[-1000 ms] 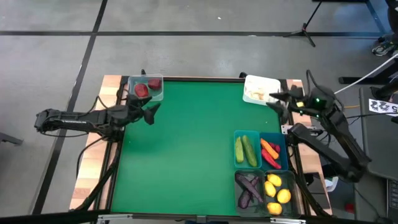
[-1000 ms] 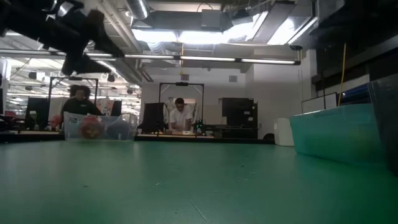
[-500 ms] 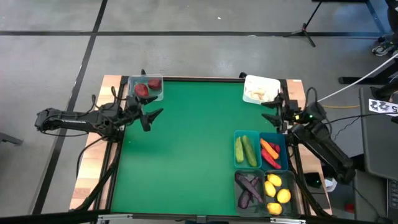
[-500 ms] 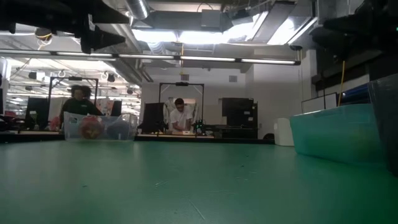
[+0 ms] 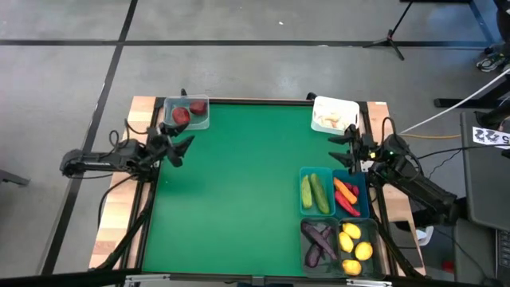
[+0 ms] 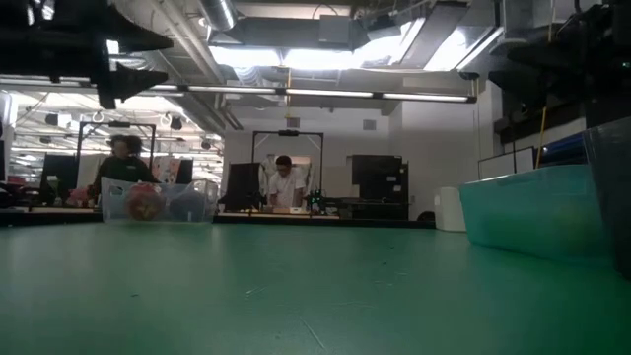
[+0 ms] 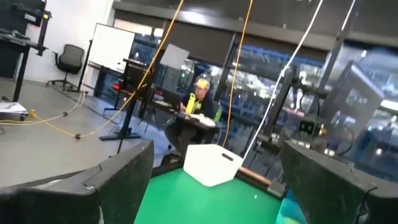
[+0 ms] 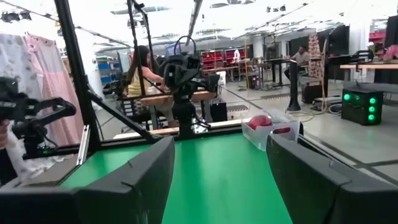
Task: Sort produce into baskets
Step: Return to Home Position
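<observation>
Left gripper [image 5: 177, 150]: fingers spread wide, nothing between them, raised over the left edge of the green mat [image 5: 239, 183], just in front of the clear bin [image 5: 188, 112]. In that bin, two dark red round ones [image 5: 182, 116], side by side. In the left wrist view, across the mat, the white bin [image 7: 212, 165] framed between the two dark fingers [image 7: 118, 180].

Right gripper [image 5: 339, 151]: likewise released, grasping nothing, raised over the right edge of the mat, between the white bin and the block of four bins nearer the front. In the right wrist view, fingers [image 8: 134, 177] well apart, with the clear bin and its red contents beyond them at the far side.

In the white bin, at the far right corner, pale garlic [image 5: 330, 121]. At the front right, four bins touching in a square:
- left teal bin [image 5: 303, 171], with two green cucumbers [image 5: 314, 192] lying parallel
- right blue bin [image 5: 362, 191], with red peppers [image 5: 349, 202] and an orange piece [image 5: 344, 190], kind hard to tell
- left dark bin [image 5: 304, 239], with purple eggplants [image 5: 319, 241]
- right dark bin [image 5: 373, 239], with yellow lemons [image 5: 355, 243]

No loose produce on the open mat. Beyond the table, in the low view, two people [image 6: 286, 183] at desks.
</observation>
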{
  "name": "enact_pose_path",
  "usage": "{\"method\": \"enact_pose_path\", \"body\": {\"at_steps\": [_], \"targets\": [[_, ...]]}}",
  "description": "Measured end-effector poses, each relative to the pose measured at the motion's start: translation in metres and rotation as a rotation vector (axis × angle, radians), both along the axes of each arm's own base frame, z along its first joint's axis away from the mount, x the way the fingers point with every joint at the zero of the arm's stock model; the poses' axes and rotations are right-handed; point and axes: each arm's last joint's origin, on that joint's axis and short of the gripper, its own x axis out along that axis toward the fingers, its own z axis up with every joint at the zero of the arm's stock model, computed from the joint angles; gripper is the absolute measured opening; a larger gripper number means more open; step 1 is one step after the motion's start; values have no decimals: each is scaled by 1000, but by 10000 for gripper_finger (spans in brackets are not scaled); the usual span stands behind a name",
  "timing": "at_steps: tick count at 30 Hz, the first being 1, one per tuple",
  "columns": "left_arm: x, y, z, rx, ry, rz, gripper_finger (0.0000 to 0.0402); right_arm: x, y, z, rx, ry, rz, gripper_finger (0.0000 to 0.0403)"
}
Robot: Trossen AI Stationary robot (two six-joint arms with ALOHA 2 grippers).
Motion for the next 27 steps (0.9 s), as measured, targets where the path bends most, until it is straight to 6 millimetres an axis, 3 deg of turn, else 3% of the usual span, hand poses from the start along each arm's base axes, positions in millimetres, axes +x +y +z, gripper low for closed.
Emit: {"method": "enact_pose_path", "body": {"at_steps": [8, 15, 18, 23, 27], "targets": [[-9, 1, 5, -36, 13, 49, 345, 1, 0, -4, -14, 33, -9, 253], [-9, 1, -14, -168, 186, 61, 345, 7, -3, -29, 17, 83, -6, 253], [-7, 0, -19, -158, 205, 40, 345, 7, -3, -29, 9, 79, -1, 253], [1, -10, -29, -43, 193, -142, 345, 6, 2, -27, -92, 62, 156, 253], [3, -17, -30, 5, 175, -258, 345, 6, 4, -32, -64, 105, 267, 253]]}}
